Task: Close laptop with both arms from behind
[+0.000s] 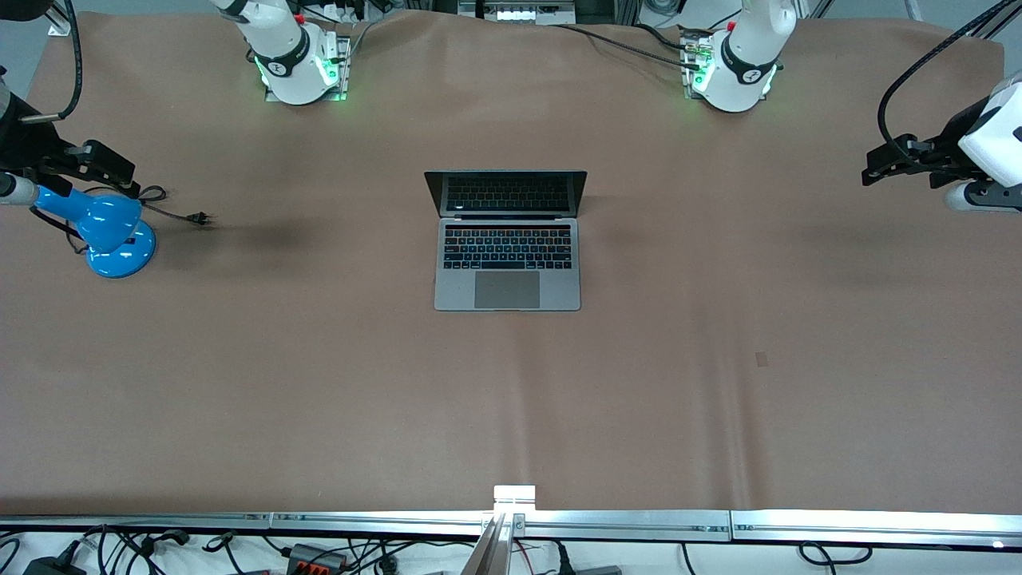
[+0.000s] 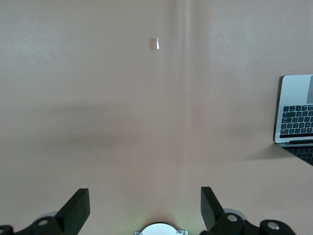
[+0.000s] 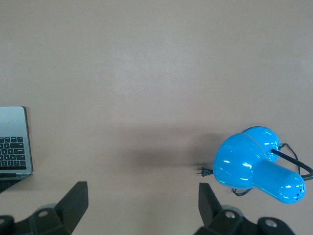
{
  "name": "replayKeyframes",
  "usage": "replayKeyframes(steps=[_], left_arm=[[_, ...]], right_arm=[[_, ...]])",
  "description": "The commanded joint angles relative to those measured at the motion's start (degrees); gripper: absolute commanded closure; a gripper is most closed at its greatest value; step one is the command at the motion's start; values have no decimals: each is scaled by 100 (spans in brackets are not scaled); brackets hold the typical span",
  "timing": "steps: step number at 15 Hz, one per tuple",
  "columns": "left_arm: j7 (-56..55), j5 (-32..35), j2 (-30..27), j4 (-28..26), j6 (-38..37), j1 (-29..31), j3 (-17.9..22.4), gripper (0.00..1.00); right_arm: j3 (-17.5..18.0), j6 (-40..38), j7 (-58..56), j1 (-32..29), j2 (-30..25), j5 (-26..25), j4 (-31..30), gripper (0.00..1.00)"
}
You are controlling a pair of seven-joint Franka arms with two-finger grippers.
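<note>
The laptop (image 1: pixel 507 239) sits open mid-surface (image 1: pixel 319 383), well apart from both end effectors, trackpad toward the front camera, screen facing it, hinge running along the table's length. No writing is legible. The left end effector (image 2: pixel 145 210) hangs over bare surface, fingers apart. The right end effector (image 3: pixel 143 208), fingers apart, hangs near a blue lamp (image 1: pixel 112 231).

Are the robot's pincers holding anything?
No. The left pincer and right pincer are both open and empty, up over the table, away from the laptop.
</note>
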Motion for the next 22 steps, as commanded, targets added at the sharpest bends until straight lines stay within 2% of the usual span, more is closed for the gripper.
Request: replayKeyframes(steps=[1,5,6,7,8,11,12,13,14,15,16,17,19,22], left_arm=[[149,-129,71,159,-40,29,27,0],[105,-216,54,159,-93,38,36,0],[105,-226,63,176,-128,29,36,0],[114,-217,71,220,-145,29,45,0],[97,-182,63,247,-146,21,36,0],[70,-182,159,221,-172,29,36,0],[201,-173,185,221,-302,38,36,0],[245,-217,203,238,-382,134,36,25],[255,-217,212,238,-383,170,36,54],[255,-217,221,229,-400,179,27,69],[272,-200,230,238,-514,187,27,90],[420,-147,256,264,-741,135,10,99],[903,-24,448,474,-1198,82,-69,99],[1054,-164,975,1011,-1446,-137,-78,99]], right_arm=[[3,-86,-21,4,-67,31,-20,0],[11,-113,-48,4,-23,31,-11,0],[11,-113,-48,-5,-23,31,-20,7],[3,-113,-48,-23,-15,31,-20,30],[3,-113,-48,-23,20,31,-20,49],[3,-235,-56,-32,65,39,-12,84],[3,-262,-56,-32,65,39,-12,99],[3,-262,-56,-23,73,39,-12,100],[3,-262,-56,-23,82,39,-12,100],[3,-297,-56,-23,82,39,-12,100],[3,-341,-56,-23,108,48,-12,100],[3,-359,-48,-23,135,57,-12,100],[3,-446,-65,-23,257,118,-29,100],[20,-578,-83,21,468,197,-46,100]])
